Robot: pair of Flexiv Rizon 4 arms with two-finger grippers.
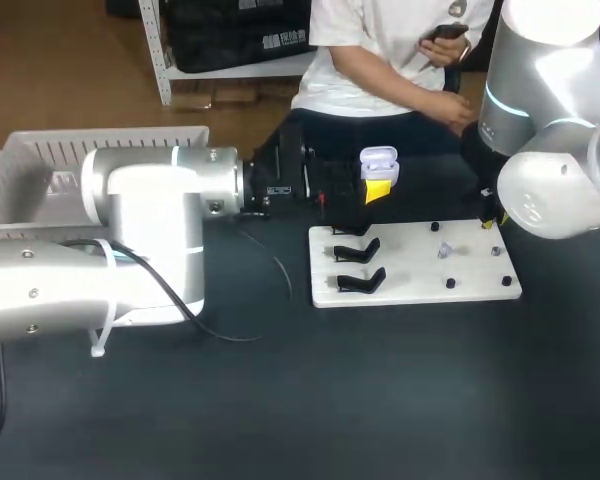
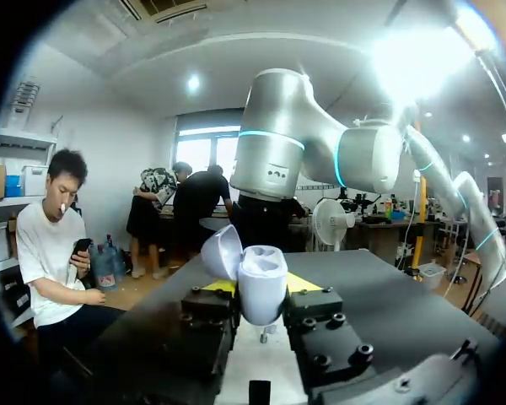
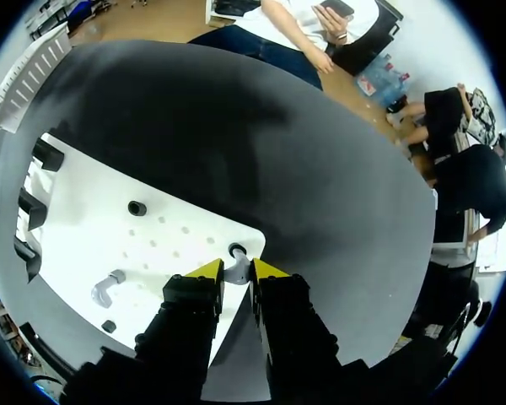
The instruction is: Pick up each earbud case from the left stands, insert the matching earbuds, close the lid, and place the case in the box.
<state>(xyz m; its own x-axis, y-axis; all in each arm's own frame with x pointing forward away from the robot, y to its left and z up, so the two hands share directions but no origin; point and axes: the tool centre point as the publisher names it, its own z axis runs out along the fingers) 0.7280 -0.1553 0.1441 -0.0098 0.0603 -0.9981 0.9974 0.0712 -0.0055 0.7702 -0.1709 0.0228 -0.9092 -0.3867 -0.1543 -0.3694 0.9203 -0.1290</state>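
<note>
The open earbud case [image 2: 261, 283] is clamped in the left gripper [image 2: 260, 291] with its lid flipped back. It's held up off the table just past the far left corner of the white board [image 1: 410, 290], above the black stands [image 1: 358, 252]. At the board's far right corner the right gripper [image 3: 237, 272] is down low, and an earbud [image 3: 236, 263] looks to be pinched between its yellow tips, right at its peg. A second earbud [image 3: 108, 291] is standing on its own peg nearer the middle of the board, well apart from the first. So the step in hand is judged to be getting that first bud off the board and into the case. It's probably best lifted straight up so it isn't twisted in the grip, then carried left to the case. The case should be held dead steady, and the bud lined up over its matching socket before it's lowered in stem first. It shouldn't be let go until it's properly seated, or the lid won't shut. The white slatted box [image 1: 50, 150] sits at the far left for later.
</note>
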